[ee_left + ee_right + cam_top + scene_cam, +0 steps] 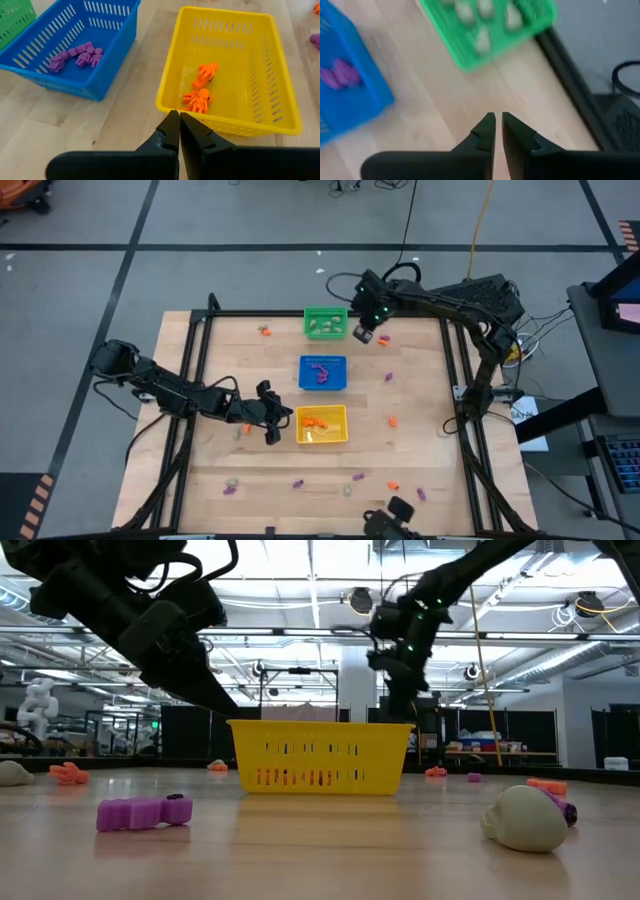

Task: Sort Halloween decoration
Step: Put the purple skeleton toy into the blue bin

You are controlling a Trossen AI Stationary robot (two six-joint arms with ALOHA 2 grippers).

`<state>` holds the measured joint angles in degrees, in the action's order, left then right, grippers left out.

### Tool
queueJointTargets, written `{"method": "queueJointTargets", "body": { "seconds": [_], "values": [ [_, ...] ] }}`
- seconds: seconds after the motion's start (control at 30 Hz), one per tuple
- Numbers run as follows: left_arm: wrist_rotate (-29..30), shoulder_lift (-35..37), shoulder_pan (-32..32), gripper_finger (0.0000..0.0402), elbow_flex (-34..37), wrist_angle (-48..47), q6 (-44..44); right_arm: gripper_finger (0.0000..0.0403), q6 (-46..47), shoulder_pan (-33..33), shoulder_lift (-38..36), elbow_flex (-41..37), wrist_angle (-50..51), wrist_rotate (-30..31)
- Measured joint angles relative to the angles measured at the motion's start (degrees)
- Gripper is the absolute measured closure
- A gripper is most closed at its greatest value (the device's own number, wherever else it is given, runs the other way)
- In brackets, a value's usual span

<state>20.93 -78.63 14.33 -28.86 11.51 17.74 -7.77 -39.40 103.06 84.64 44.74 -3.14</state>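
Overhead and table-level views share yellow basket (322, 424); wrist views close, right's perhaps blurred.

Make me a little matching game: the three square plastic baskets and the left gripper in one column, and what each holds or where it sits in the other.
Things:
1. green square plastic basket
2. blue square plastic basket
3. yellow square plastic basket
4. left gripper

Descriptions:
A. holds orange trinkets
B. shut and empty, beside the yellow basket
C. holds pale trinkets
D. holds purple trinkets

Pairs: 1-C, 2-D, 3-A, 4-B
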Motion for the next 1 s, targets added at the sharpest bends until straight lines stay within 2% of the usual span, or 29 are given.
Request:
{"method": "queueJointTargets", "body": {
  "seconds": [0.23, 0.53, 0.63, 1.0],
  "values": [
    [0.00, 0.00, 0.00, 0.0388, 0.00, 0.05, 0.13, 0.0374, 0.44, -4.56, -1.70, -8.07, -1.38, 3.00],
    [-0.02, 0.00, 0.00, 0.0388, 0.00, 0.13, 1.31, 0.0290, -7.80, -7.60, -1.70, -14.74, -6.87, 3.07],
    [-0.20, 0.00, 0.00, 0.0388, 0.00, 0.13, 0.22, 0.0274, -9.67, -8.47, -1.70, -15.66, -8.01, 3.11],
    [-1.12, 0.00, 0.00, 0.0388, 0.00, 0.52, -0.04, 0.0281, -13.06, -9.90, -1.70, -18.23, -11.65, 1.41]
  ]
}}
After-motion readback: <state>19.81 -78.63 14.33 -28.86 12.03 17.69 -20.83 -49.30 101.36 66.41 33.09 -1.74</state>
